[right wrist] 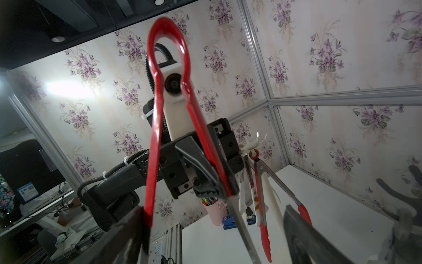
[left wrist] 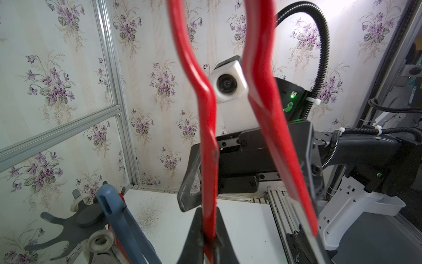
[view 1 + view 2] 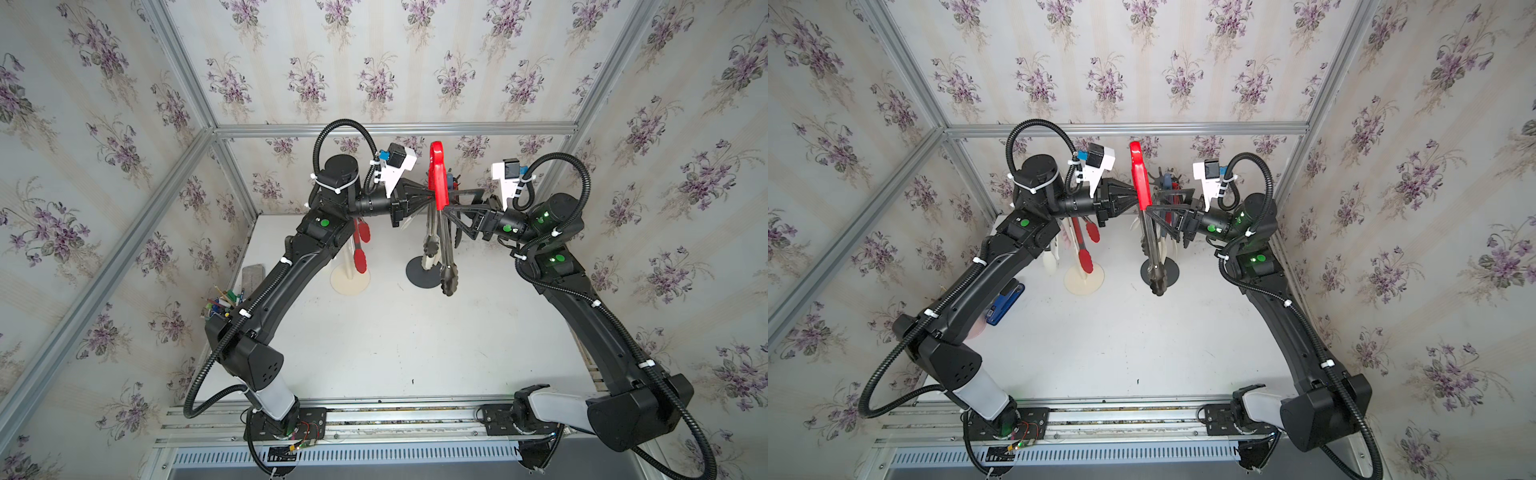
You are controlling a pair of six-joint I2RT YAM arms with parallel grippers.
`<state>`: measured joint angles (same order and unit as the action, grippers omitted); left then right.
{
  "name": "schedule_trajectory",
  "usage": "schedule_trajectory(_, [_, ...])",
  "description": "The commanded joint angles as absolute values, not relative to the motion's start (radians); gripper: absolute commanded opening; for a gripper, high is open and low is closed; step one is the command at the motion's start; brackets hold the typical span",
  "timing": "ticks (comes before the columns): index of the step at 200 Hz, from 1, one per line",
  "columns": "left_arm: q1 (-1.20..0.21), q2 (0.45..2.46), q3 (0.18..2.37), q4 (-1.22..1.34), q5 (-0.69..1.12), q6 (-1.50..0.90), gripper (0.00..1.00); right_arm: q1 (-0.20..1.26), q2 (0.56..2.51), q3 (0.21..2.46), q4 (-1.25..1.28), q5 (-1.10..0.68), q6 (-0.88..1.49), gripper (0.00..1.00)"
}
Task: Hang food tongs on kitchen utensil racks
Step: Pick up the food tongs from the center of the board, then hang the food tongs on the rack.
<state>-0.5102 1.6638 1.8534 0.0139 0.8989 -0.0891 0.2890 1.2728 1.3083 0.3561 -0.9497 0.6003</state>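
Red-handled steel food tongs [image 3: 436, 174] [image 3: 1139, 174] stand upright in mid-air, loop end up and scalloped tips down. My left gripper [image 3: 430, 195] [image 2: 209, 237] is shut on one red arm [image 2: 207, 137] of the tongs. My right gripper [image 3: 451, 201] [image 1: 214, 237] is open, its jaws wide around both arms; one finger [image 1: 132, 228] lies against the other red arm. The dark grey kitchen utensil rack, with its base [image 3: 419, 272] and crown [image 2: 86, 219], stands just behind the tongs. The cream-white rack [image 3: 350, 280] stands to its left and carries red-tipped tongs [image 3: 360, 249].
A blue-handled utensil [image 2: 114, 205] and a cream one hang on the dark rack. A pink pen cup [image 1: 214, 210], a blue stapler [image 3: 1005, 301] and a grey block [image 3: 253, 274] sit at the table's left edge under my left arm. Wallpapered walls close the back and sides.
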Motion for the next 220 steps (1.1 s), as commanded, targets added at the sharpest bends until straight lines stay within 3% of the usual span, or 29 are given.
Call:
schedule_trajectory(1, [-0.505,1.631,1.837,0.049,0.908,-0.082,0.00,0.278,1.255,1.307,0.280,-0.906,0.537,0.97])
schedule_trajectory(98, [-0.410,1.357,1.715,-0.059,0.865,-0.080,0.00,0.191,1.184,1.281,0.092,-0.844,0.417,1.00])
schedule_trajectory(158, [-0.222,1.164,1.699,-0.305,0.846,-0.015,0.00,0.171,1.175,1.279,0.065,-0.841,0.399,1.00])
schedule_trajectory(220, [-0.085,1.092,1.807,-0.744,0.684,0.305,0.00,0.170,1.180,1.284,0.053,-0.851,0.384,1.00])
